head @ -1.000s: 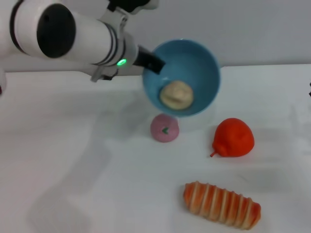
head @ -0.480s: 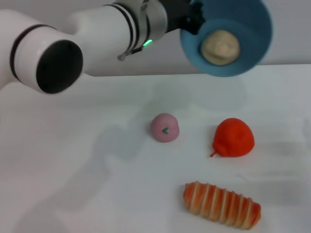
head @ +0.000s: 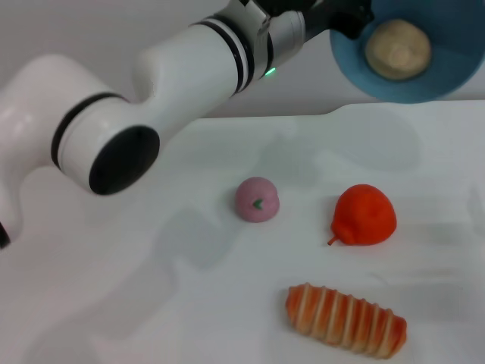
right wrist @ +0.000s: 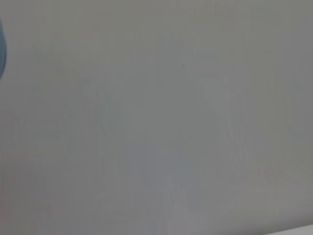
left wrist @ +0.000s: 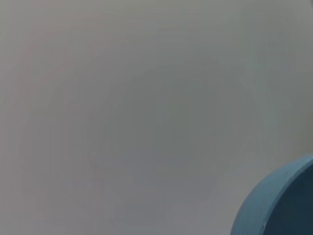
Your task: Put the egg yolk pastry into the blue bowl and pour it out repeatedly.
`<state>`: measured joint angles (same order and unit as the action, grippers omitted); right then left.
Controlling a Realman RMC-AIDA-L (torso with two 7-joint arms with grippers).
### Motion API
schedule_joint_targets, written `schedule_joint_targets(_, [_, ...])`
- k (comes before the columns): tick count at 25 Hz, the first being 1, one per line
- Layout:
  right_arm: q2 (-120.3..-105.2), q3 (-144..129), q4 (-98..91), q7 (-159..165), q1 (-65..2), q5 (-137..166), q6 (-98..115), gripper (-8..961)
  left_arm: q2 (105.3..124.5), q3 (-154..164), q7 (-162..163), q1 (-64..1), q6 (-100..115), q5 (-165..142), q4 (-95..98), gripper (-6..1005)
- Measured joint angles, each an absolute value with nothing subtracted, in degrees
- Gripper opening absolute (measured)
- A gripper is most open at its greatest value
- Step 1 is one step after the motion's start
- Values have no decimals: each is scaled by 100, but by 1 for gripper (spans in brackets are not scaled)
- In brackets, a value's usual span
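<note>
The blue bowl (head: pixel 447 80) is held high in the air at the far right of the head view, tilted so its inside faces me. The pale beige egg yolk pastry (head: pixel 398 48) lies inside it. My left gripper (head: pixel 350 19) is shut on the bowl's left rim, with the white left arm reaching across from the left. The bowl's outer wall also shows in the left wrist view (left wrist: pixel 283 205). A blue sliver of the bowl (right wrist: pixel 1 54) shows at the edge of the right wrist view. My right gripper is out of view.
On the white table (head: pixel 114 303) lie a pink ball with a green mark (head: pixel 257 199), a red fruit (head: pixel 364 214) to its right, and a long orange-striped bread loaf (head: pixel 345 319) at the front right. A grey wall stands behind.
My left arm has lifted the bowl with the pastry from just above the pink ball up and to the right. The things on the table have not moved.
</note>
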<state>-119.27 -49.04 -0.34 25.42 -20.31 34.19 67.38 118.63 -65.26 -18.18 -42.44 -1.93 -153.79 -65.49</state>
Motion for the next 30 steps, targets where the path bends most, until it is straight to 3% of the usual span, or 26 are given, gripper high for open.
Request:
schedule_joint_targets(15, [-11933,-4904,-7,2550,-2021,3416,6760,503,11879,-5431,-1864,-4147,2101,-15349,-5873,-1])
schedule_joint_targets(30, [-11931,-4904,-15,2553,-2039,3410,6760,503,11883,-5065,-1860,-4126,2621,-15340,-5671,0])
